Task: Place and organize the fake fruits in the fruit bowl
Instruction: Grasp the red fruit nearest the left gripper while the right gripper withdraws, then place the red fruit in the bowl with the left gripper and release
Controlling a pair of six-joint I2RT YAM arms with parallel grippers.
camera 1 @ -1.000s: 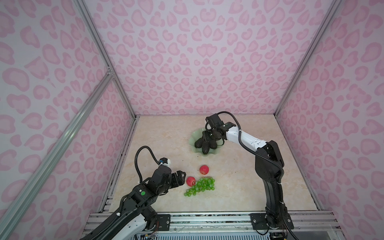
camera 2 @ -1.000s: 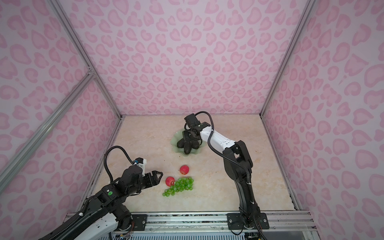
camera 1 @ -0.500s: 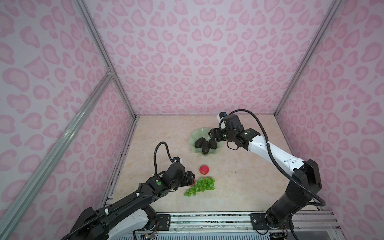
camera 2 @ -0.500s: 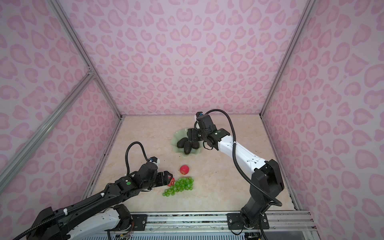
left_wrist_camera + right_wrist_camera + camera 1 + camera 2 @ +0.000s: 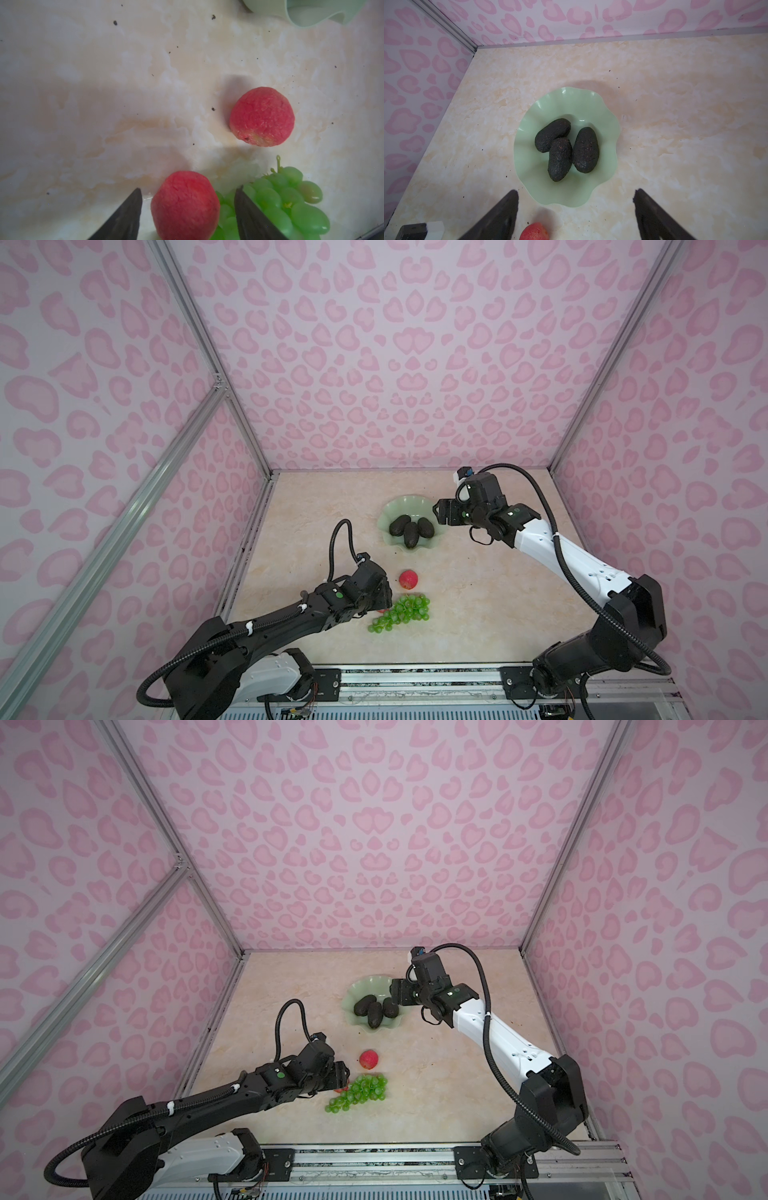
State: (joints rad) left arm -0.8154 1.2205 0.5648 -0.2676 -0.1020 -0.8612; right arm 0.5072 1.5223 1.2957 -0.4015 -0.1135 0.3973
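Between the parted fingers of the left gripper (image 5: pixel 189 188) sits an apple (image 5: pixel 185 207), gaps either side; grapes (image 5: pixel 286 203) crowd one finger; the right gripper (image 5: pixel 576 190), wide and empty, is well apart.

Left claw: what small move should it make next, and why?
Probably close the left claw on the near apple. In the left wrist view the apple sits between its fingers with a small gap on each side, so it is not yet gripped. One finger is right beside the grapes, so a slow close seems wise.
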